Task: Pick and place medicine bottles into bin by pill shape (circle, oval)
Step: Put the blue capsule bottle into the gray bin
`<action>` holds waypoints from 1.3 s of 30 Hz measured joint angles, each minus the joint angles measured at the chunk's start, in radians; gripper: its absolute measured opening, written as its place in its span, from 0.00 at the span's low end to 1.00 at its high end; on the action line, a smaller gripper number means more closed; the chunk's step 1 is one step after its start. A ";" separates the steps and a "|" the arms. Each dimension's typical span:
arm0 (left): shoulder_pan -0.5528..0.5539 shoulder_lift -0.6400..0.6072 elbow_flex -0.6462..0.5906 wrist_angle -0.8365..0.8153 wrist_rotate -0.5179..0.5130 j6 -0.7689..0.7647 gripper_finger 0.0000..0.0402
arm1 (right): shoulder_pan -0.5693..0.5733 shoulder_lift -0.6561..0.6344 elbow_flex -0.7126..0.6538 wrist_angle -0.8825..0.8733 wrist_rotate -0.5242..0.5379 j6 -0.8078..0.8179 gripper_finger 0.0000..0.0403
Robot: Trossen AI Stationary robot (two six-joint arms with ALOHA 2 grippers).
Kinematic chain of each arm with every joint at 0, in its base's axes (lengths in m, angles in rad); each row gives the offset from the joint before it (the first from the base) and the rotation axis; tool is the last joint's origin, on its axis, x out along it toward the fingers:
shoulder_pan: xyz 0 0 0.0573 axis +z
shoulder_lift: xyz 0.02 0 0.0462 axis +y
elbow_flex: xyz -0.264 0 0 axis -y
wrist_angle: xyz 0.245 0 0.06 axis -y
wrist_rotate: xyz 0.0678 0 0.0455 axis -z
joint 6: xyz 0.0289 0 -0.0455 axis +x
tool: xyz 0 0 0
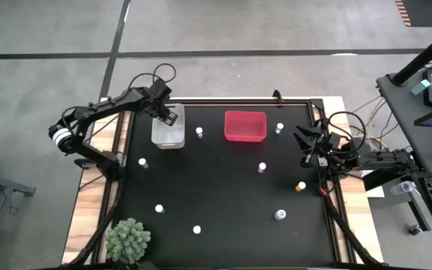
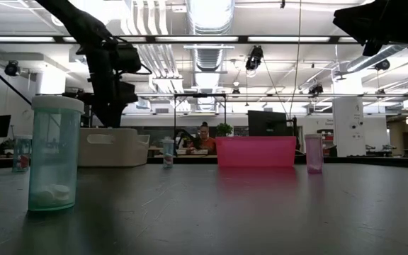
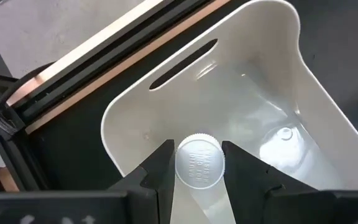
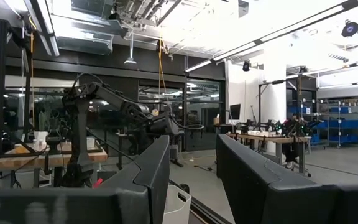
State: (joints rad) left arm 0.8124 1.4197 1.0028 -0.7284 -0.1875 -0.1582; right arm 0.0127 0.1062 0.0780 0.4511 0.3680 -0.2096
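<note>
One bottle (image 3: 199,163) half-hidden between fingers (image 3: 159,171)

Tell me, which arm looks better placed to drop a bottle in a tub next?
Left: its gripper holds a white-capped medicine bottle above the translucent whitish tub. The right gripper waits empty at the table's edge.

Embossed lettering on the bottle cap (image 3: 199,162) is unreadable.
</note>
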 joint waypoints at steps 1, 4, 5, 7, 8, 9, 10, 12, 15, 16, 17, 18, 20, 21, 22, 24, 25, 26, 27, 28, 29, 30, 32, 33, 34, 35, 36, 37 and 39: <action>0.000 0.000 -0.006 0.007 -0.001 -0.001 0.24 | 0.000 0.000 0.000 0.000 0.000 0.000 0.30; 0.000 0.003 -0.022 0.045 -0.007 -0.001 0.24 | 0.000 0.000 0.000 0.000 0.000 0.000 0.30; 0.000 0.003 -0.030 0.057 -0.008 -0.001 0.24 | 0.000 0.000 0.000 0.000 0.000 0.000 0.31; 0.000 0.003 -0.049 0.084 -0.009 -0.001 0.24 | 0.000 0.000 0.000 0.000 0.000 0.000 0.30; 0.000 0.003 -0.059 0.090 -0.009 -0.001 0.24 | 0.000 0.000 0.000 0.000 0.000 0.000 0.30; 0.000 0.003 -0.067 0.090 -0.009 -0.001 0.24 | 0.000 0.000 0.000 0.000 0.000 0.000 0.31; 0.000 0.003 -0.072 0.092 -0.010 -0.001 0.24 | 0.000 0.000 0.000 0.000 0.000 0.000 0.31; 0.000 0.003 -0.080 0.091 -0.015 -0.001 0.24 | 0.000 0.000 0.000 0.000 0.000 0.000 0.30; 0.000 0.003 -0.082 0.092 -0.026 0.004 0.24 | 0.000 0.000 0.000 0.000 0.000 0.000 0.30; 0.000 0.003 -0.082 0.092 -0.028 0.007 0.24 | 0.000 0.000 0.000 0.000 0.000 0.000 0.30; 0.000 0.003 -0.082 0.092 -0.029 0.007 0.24 | 0.000 0.000 0.000 0.000 0.000 0.000 0.30; 0.000 0.003 -0.082 0.092 -0.029 0.007 0.24 | 0.000 0.000 0.000 0.000 0.000 0.000 0.31; 0.000 0.003 -0.083 0.092 -0.029 0.007 0.24 | 0.000 0.000 0.000 0.000 0.000 0.000 0.30; 0.000 0.003 -0.084 0.092 -0.029 0.007 0.24 | 0.000 0.000 0.000 0.000 0.000 0.000 0.31; 0.000 0.003 -0.086 0.093 -0.029 0.007 0.24 | 0.000 0.000 0.000 0.000 0.000 0.000 0.31; 0.000 0.003 -0.093 0.092 -0.029 0.007 0.25 | 0.000 0.000 0.000 0.000 0.000 0.000 0.30; 0.000 0.003 -0.096 0.092 -0.029 0.007 0.25 | 0.000 0.000 0.000 0.000 0.000 0.000 0.30; 0.000 0.003 -0.101 0.093 -0.029 0.007 0.27 | 0.000 0.000 0.000 0.000 0.000 0.000 0.31; 0.000 0.003 -0.105 0.093 -0.029 0.007 0.28 | 0.000 0.000 0.000 0.000 0.000 0.000 0.31; 0.000 0.003 -0.110 0.092 -0.029 0.007 0.30 | 0.000 0.000 0.000 0.000 0.000 0.000 0.30; 0.000 0.003 -0.115 0.092 -0.029 0.007 0.32 | 0.000 0.000 0.000 0.000 0.000 0.000 0.31; 0.000 0.003 -0.119 0.093 -0.028 0.007 0.33 | 0.000 0.000 0.000 0.000 0.000 0.000 0.31; 0.000 0.003 -0.124 0.095 -0.028 0.007 0.36 | 0.000 0.000 0.000 0.000 0.000 0.000 0.30; 0.000 0.003 -0.126 0.094 -0.028 0.007 0.37 | 0.000 0.000 0.000 0.000 0.000 0.000 0.31; 0.000 0.003 -0.126 0.093 -0.028 0.007 0.38 | 0.000 0.000 0.000 0.000 0.000 0.000 0.31; 0.000 0.003 -0.126 0.094 -0.028 0.007 0.39 | 0.000 0.000 0.000 0.000 0.000 0.000 0.30; 0.000 0.003 -0.125 0.093 -0.028 0.007 0.40 | 0.000 0.000 0.000 0.000 0.000 0.000 0.30; 0.000 0.003 -0.123 0.092 -0.028 0.007 0.40 | 0.000 0.000 0.000 0.000 0.000 0.000 0.30; -0.001 0.003 -0.116 0.093 -0.028 0.007 0.40 | 0.000 0.000 0.000 0.000 0.000 0.000 0.31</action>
State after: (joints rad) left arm 0.8116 1.4227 0.8864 -0.6357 -0.2153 -0.1509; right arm 0.0125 0.1059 0.0780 0.4511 0.3680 -0.2096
